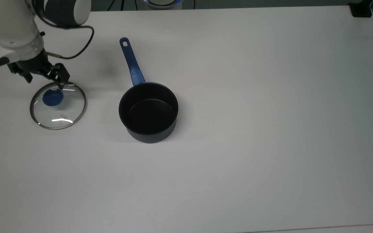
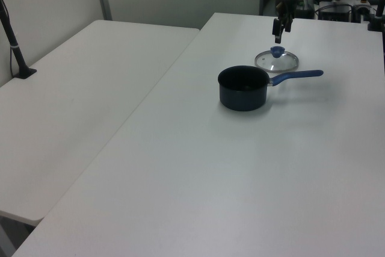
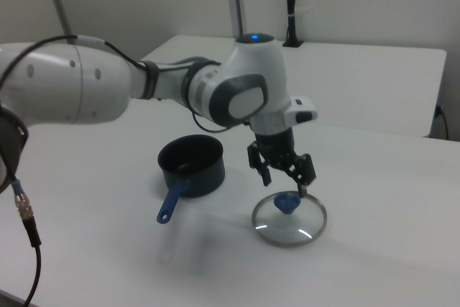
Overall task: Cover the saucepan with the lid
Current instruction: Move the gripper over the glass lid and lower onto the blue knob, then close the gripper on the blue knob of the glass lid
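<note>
Claw (image 3: pixel 284 177) hangs spread wide and empty just above the lid (image 1: pixel 58 105) (saucepan (image 1: pixel 148 111) well apart); off-centre descent could clip the knob and skid glass.

- Panda arm (image 3: pixel 86 88) — glossy white rounded shells, dark grey joint bands
- Black two-finger gripper (image 3: pixel 284 175)
- Thin black cable (image 1: pixel 76 53) looping beside the wrist
- Small blue light (image 3: pixel 253 36) on top
</note>
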Robot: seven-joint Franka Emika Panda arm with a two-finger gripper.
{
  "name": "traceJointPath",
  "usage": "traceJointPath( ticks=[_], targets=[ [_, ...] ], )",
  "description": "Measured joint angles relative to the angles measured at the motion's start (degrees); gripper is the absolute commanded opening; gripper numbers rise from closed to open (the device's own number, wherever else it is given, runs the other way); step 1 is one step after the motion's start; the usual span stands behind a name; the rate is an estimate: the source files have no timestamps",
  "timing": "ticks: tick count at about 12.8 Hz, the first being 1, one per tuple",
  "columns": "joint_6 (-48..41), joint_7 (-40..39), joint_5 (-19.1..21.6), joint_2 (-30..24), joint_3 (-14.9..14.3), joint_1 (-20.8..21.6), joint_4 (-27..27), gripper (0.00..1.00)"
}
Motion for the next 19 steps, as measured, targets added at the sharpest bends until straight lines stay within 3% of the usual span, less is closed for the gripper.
traceJointPath(
  ticks=[10, 12, 15, 19],
  targets=[
    [5.04, 1.52, 0.37, 5.08, 0.54, 0.01, 0.01, 0.99],
    [5.08, 1.75, 0.38, 5.57, 0.67, 0.27, 0.01, 0.86],
    [5.12, 1.92, 0.38, 5.83, 0.67, 0.40, 0.01, 0.58],
    [5.15, 2.76, 0.39, 5.83, 0.66, 0.47, 0.08, 0.51]
  ],
)
